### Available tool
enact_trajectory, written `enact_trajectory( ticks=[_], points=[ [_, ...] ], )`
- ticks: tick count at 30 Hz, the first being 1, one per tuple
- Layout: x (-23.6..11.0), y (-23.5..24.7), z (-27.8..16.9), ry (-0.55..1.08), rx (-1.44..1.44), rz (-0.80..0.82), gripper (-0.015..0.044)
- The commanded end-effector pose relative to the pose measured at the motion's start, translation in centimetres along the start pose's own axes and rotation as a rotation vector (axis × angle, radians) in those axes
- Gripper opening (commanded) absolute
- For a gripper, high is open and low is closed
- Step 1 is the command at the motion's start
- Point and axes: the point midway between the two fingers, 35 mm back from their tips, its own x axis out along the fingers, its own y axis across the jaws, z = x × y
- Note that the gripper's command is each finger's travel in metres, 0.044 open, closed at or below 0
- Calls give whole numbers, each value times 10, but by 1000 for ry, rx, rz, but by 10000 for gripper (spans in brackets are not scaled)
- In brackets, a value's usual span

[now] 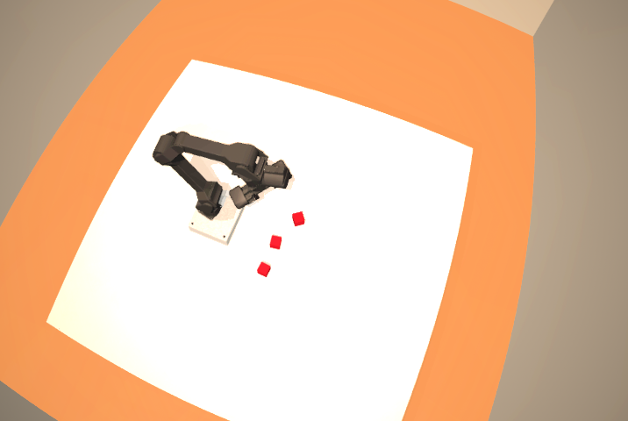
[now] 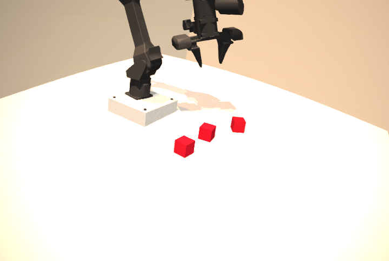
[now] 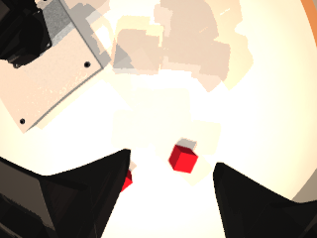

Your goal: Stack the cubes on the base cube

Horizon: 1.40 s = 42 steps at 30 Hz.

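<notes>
Three like red cubes lie in a row on the white table (image 1: 354, 277) (image 2: 262, 190). One cube (image 1: 297, 218) (image 2: 238, 124) is at the far end, one (image 1: 274, 241) (image 2: 207, 131) is in the middle, and one (image 1: 263, 268) (image 2: 184, 146) is at the near end. They stand apart, and I cannot tell which is the fixed base. My gripper (image 1: 274, 177) (image 2: 210, 63) (image 3: 173, 163) is open and empty. It points down, high above the table, behind the row. In the wrist view one cube (image 3: 184, 158) shows between the fingers far below. Another cube (image 3: 126, 181) is half hidden by the left finger.
The arm's white mount block (image 1: 215, 231) (image 2: 145, 112) (image 3: 53, 79) stands left of the cubes. An orange floor (image 1: 498, 99) rings the table.
</notes>
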Motion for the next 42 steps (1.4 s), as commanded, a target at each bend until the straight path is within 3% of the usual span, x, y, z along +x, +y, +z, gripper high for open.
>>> enact_trajectory(
  ticks=[1, 18, 27, 34, 42],
  points=[
    [0, 7, -39, 48, 197, 49, 265],
    [-1, 96, -169, 188, 911, 206, 265],
    [0, 102, -174, 192, 939, 212, 265],
    [53, 117, -178, 192, 939, 212, 265],
    [64, 120, -178, 192, 939, 212, 265]
  ],
)
